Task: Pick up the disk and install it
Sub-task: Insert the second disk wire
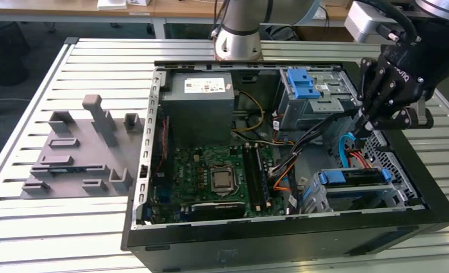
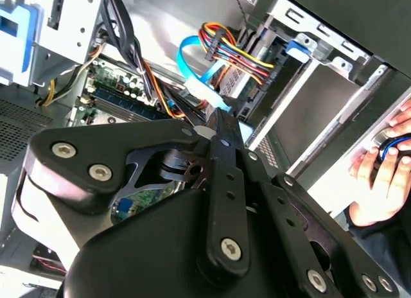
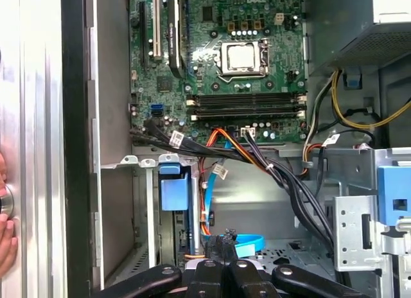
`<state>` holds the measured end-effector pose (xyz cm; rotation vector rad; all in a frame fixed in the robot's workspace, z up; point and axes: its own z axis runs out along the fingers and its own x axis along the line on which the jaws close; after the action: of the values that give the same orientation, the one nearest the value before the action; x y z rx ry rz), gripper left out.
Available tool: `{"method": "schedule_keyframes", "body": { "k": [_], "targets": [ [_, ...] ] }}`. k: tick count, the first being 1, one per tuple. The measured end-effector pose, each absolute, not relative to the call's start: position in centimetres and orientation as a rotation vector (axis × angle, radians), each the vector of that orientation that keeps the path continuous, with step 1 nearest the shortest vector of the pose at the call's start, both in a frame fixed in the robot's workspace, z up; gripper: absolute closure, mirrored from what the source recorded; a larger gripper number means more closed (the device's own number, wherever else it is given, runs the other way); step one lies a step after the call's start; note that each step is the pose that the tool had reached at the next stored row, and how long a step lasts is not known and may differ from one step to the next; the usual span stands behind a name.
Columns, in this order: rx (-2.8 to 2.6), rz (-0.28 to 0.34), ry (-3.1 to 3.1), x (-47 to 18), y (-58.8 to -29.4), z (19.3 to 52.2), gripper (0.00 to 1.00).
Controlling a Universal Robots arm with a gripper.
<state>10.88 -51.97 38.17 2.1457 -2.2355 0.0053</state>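
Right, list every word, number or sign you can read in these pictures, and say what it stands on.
Little can be quoted for certain.
White sticker on the power-supply box: print too small to read.
Motherboard: "DELL"; other white markings too small to read.
White cable tags: unreadable.

On the slatted table (image 1: 27, 227) the open computer case (image 1: 406, 227) lies on its side in the exterior view. Inside it, the motherboard (image 1: 209, 170) sits at the centre, its CPU socket (image 1: 222, 179) mid-board. The power supply (image 1: 202, 108) lies at 12 o'clock from the motherboard. The drive cage (image 1: 312, 94) is at 2 o'clock, the disk (image 1: 353, 177) in its bay at 4 o'clock. The gripper (image 1: 365, 126) hangs between cage and disk, over the cables (image 1: 300, 142). The moulded fixture tray (image 1: 77, 151) lies outside the case, at 9 o'clock.
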Motion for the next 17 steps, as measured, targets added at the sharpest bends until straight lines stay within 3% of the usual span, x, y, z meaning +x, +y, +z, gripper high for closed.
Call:
{"method": "schedule_keyframes", "body": {
  "k": [17],
  "targets": [
    [2.140,0.017,-2.230,11.1,-51.9,36.6,0.89]
  ]
}}
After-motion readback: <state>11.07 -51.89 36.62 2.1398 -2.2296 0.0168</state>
